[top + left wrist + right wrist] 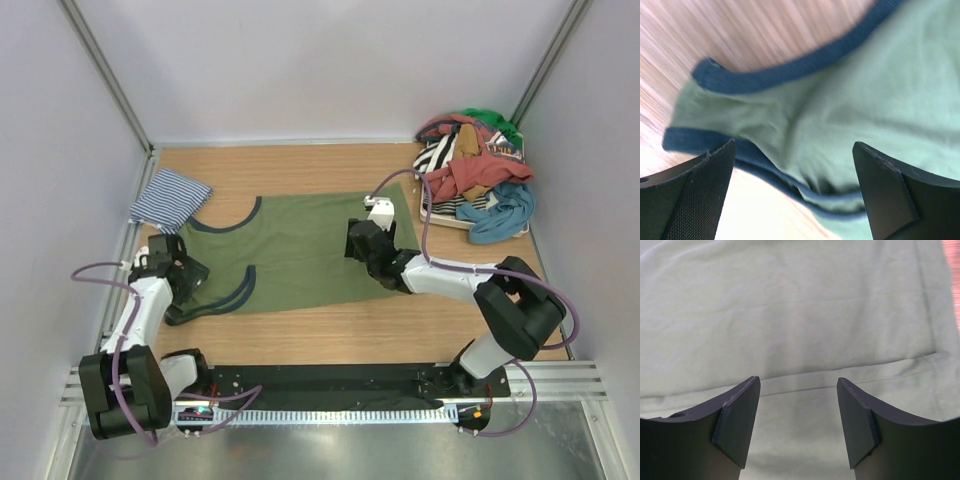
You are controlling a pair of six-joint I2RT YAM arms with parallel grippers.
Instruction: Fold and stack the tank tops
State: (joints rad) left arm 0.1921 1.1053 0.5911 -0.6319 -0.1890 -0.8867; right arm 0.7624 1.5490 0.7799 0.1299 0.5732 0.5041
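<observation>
The olive green tank top (300, 250) with navy trim lies spread flat in the middle of the table. The navy-and-white striped tank top (170, 198) lies folded at the far left. My left gripper (185, 275) hovers over the green top's shoulder straps, open. In the left wrist view its fingers (700, 190) stand wide apart over a navy-edged strap (790, 125), gripping nothing. My right gripper (362, 245) is over the green top's right part, near the hem. It is open, with plain green cloth (800, 315) and a crease beneath the fingers (737, 420).
A pile of mixed clothes (475, 175) sits at the back right corner on a white tray. Grey walls close in the table on three sides. Bare wood (320, 165) shows behind the green top and along the near edge.
</observation>
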